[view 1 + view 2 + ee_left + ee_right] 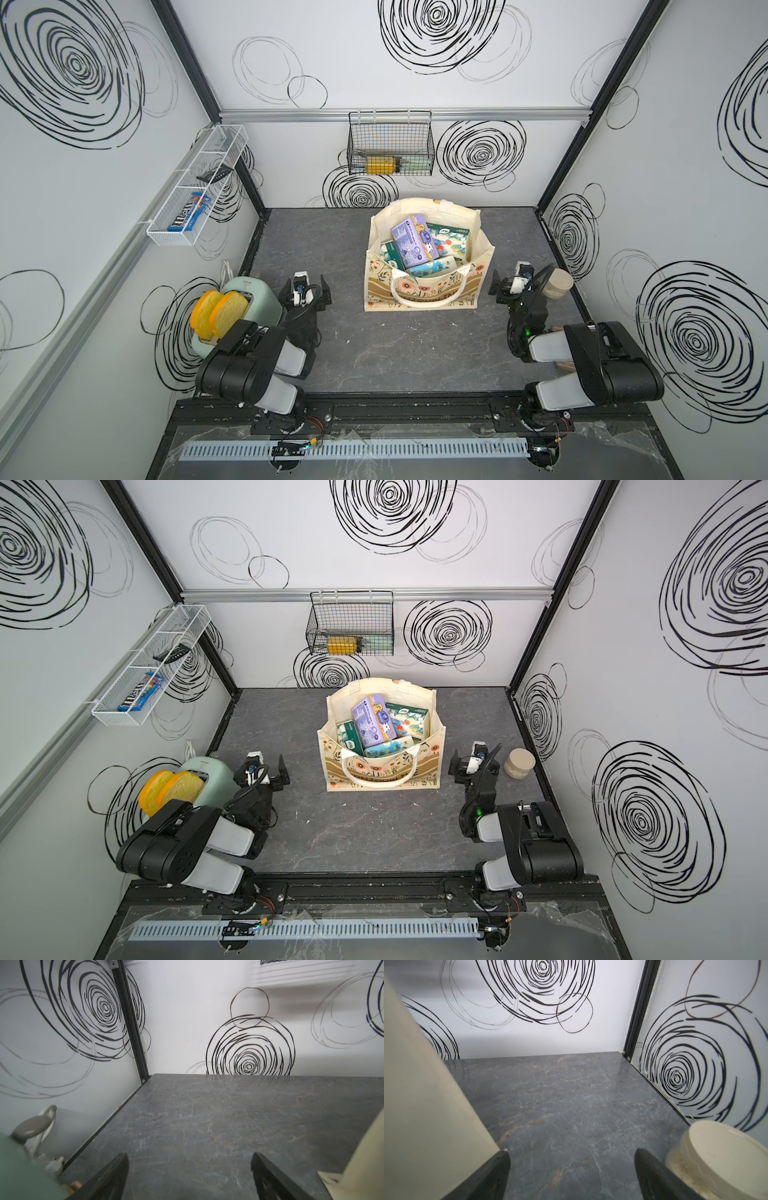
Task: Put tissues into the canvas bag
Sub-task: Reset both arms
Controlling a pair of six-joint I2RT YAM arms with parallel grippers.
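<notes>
Jaws stand wide and empty on both the left gripper [305, 286] and the right gripper [520, 277], low over the grey table [374, 357], either side of the upright canvas bag [419, 291], inside which the tissues [411, 241] lie piled.

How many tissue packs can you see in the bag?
4 in the canvas bag: purple pack on top, dark green pack beside it, second green pack at left, light blue pack in front. Others may be hidden underneath.

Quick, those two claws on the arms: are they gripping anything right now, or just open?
Left gripper: open, holding nothing.
Right gripper: open, holding nothing.
</notes>
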